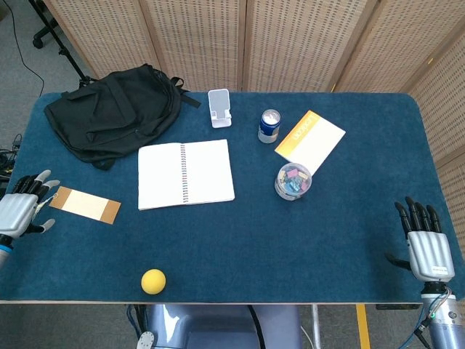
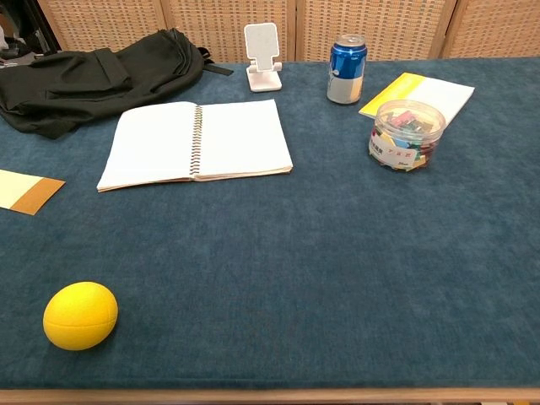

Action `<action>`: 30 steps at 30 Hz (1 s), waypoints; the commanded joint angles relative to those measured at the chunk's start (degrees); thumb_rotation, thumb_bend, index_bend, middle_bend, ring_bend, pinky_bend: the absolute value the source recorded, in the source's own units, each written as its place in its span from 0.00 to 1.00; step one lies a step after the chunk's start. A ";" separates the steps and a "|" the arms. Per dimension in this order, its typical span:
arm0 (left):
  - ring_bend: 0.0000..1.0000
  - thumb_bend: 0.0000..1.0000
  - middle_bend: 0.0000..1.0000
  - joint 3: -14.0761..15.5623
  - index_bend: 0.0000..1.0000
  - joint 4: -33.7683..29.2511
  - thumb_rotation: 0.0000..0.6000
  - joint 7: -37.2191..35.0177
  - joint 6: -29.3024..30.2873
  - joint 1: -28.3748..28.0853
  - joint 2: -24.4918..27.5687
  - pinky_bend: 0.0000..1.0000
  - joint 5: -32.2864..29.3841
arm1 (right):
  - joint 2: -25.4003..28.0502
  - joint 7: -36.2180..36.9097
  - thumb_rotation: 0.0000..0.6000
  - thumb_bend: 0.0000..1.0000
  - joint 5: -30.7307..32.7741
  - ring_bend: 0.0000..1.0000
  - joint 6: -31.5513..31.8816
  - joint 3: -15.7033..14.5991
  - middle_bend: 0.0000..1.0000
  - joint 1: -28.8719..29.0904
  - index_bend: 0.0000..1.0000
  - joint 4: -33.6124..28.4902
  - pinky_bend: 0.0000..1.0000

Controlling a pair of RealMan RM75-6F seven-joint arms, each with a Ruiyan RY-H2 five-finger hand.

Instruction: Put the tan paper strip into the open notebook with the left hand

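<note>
The tan paper strip (image 1: pixel 84 205) lies flat on the blue table, left of the open spiral notebook (image 1: pixel 186 174). In the chest view only the strip's right end (image 2: pixel 25 190) shows at the left edge, with the notebook (image 2: pixel 197 142) behind it. My left hand (image 1: pixel 23 208) hovers at the table's left edge, fingers spread, fingertips close to the strip's left end, holding nothing. My right hand (image 1: pixel 424 241) hovers open near the front right corner, far from both. Neither hand appears in the chest view.
A black backpack (image 1: pixel 112 113) lies behind the notebook at the back left. A white phone stand (image 1: pixel 219 107), blue can (image 1: pixel 269 125), yellow-and-white booklet (image 1: pixel 310 139) and clear jar of clips (image 1: pixel 292 181) sit right of it. A yellow ball (image 1: pixel 153 281) rests near the front edge.
</note>
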 commanded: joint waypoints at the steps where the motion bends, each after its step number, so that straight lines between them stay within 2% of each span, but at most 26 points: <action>1: 0.00 0.25 0.00 0.97 0.19 4.21 1.00 -3.90 -3.18 -2.49 -2.14 0.00 1.23 | -0.45 -0.39 1.00 0.00 1.11 0.00 -0.94 0.25 0.00 0.30 0.00 0.62 0.00; 7: 0.00 0.23 0.00 2.41 0.26 7.82 1.00 -9.50 -6.93 -4.15 -3.95 0.00 1.60 | -0.94 -0.82 1.00 0.00 2.34 0.00 -1.71 0.53 0.00 0.60 0.00 1.42 0.00; 17: 0.00 0.18 0.00 3.72 0.29 16.32 1.00 -15.31 -11.22 -7.06 -8.76 0.00 1.85 | -1.89 -1.41 1.00 0.00 3.54 0.00 -2.95 0.54 0.00 1.17 0.00 2.71 0.00; 22: 0.00 0.16 0.00 3.87 0.30 19.17 1.00 -17.37 -11.17 -8.13 -11.17 0.00 2.26 | -1.99 -1.33 1.00 0.00 3.86 0.00 -3.20 0.59 0.00 1.32 0.00 2.95 0.00; 30: 0.00 0.16 0.00 4.88 0.33 19.92 1.00 -17.82 -13.18 -10.19 -12.15 0.00 2.93 | -1.90 -1.25 1.00 0.00 4.23 0.00 -3.23 0.66 0.00 1.38 0.00 2.96 0.00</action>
